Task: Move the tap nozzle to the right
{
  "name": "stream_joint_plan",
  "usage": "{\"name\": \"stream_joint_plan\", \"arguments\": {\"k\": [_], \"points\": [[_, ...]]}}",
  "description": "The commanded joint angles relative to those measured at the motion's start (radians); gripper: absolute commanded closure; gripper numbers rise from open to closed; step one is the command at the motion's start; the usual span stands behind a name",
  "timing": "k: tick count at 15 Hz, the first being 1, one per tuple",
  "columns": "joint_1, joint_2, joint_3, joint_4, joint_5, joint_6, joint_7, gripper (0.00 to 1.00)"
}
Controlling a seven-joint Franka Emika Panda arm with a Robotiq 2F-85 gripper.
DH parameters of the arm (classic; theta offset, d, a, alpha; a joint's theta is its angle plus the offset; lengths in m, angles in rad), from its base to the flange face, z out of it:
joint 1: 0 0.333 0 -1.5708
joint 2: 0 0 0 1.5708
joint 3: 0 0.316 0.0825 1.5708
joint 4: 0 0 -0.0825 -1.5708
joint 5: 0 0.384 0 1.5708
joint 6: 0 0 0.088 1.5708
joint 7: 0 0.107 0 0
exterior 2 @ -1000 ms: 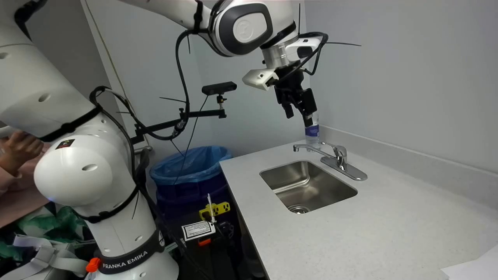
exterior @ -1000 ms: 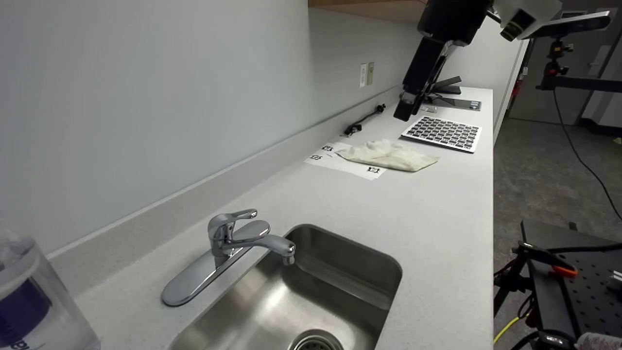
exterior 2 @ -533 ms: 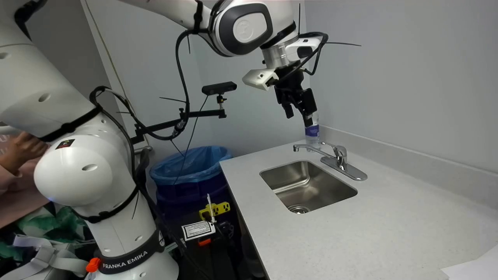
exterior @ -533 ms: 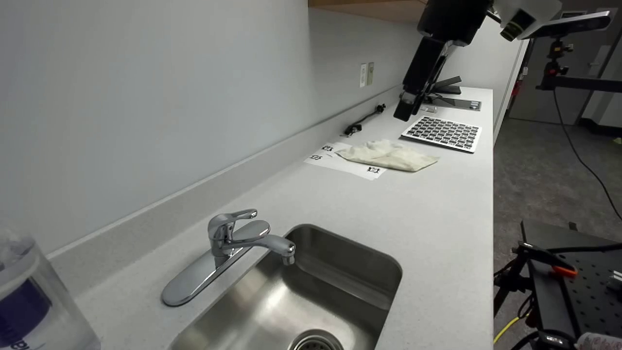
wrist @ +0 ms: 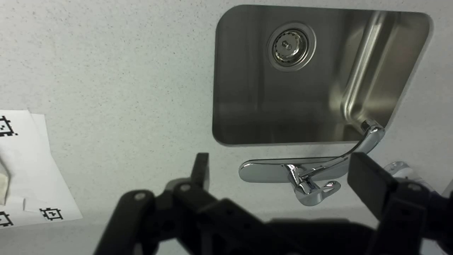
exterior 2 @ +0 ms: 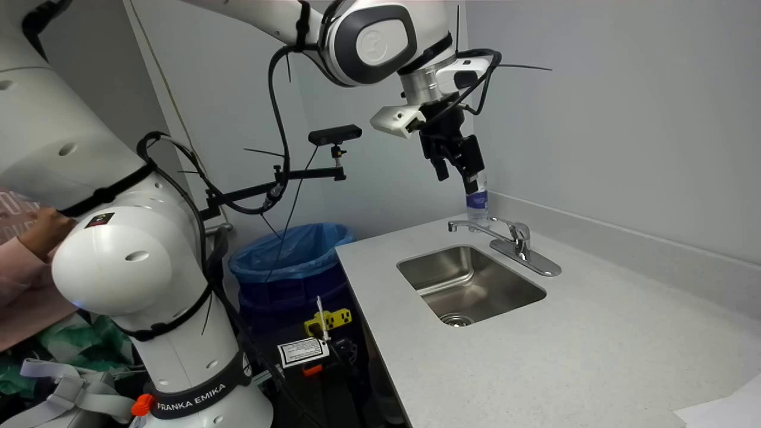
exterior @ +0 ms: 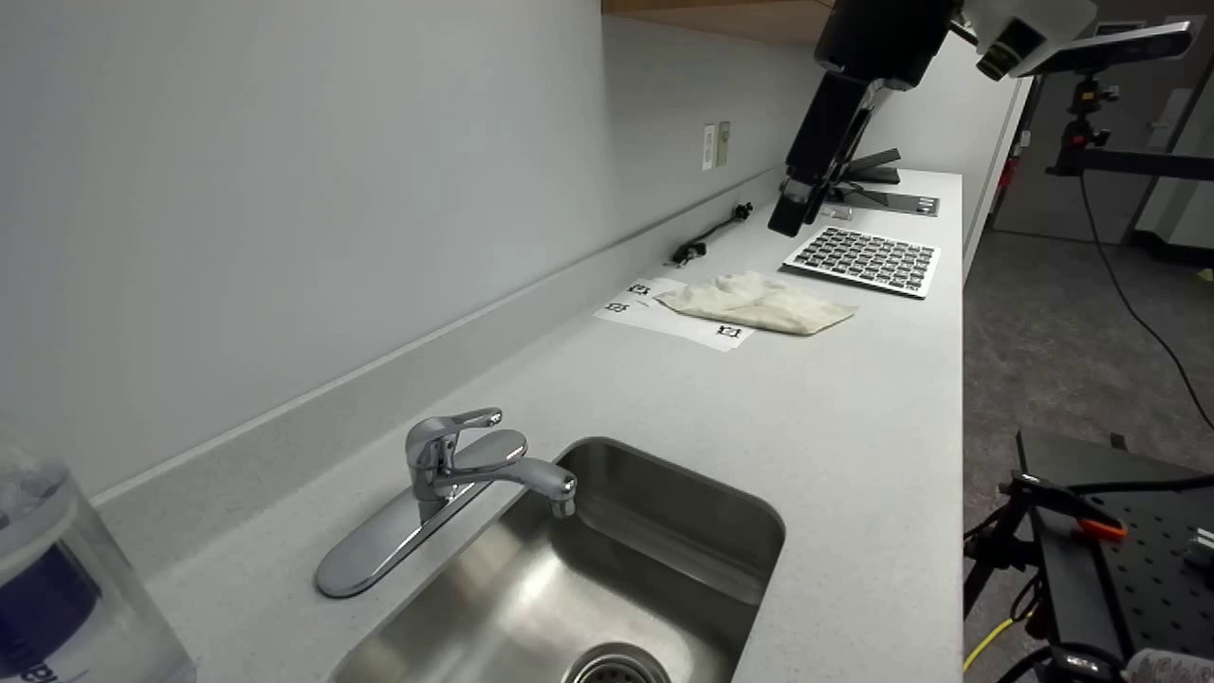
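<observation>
I have the gripper [wrist: 282, 168] hanging high above the counter [exterior 2: 475, 368] with its fingers [wrist: 368, 180] spread wide, well apart from the chrome tap nozzle [exterior: 539, 474] in both exterior views. In the wrist view the nozzle runs slantwise across the base plate [wrist: 263, 171], its outlet tip [wrist: 370, 124] over one corner of the sink [wrist: 239, 88]. The lever handle [exterior: 479, 417] sits beside it, and a blue-labelled bottle [exterior 2: 477, 204] stands nearby.
</observation>
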Motion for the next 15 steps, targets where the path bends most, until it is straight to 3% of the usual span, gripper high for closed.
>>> {"name": "stream_joint_plan", "arguments": {"k": [1,9,15], "points": [[-0.001,0.002,0.000,0.002,0.006,-0.005,-0.009,0.00],[0.027,0.071,0.011,0.034,0.020,-0.049,-0.053,0.00],[0.074,0.150,0.042,0.042,0.038,0.000,-0.083,0.00]]}}
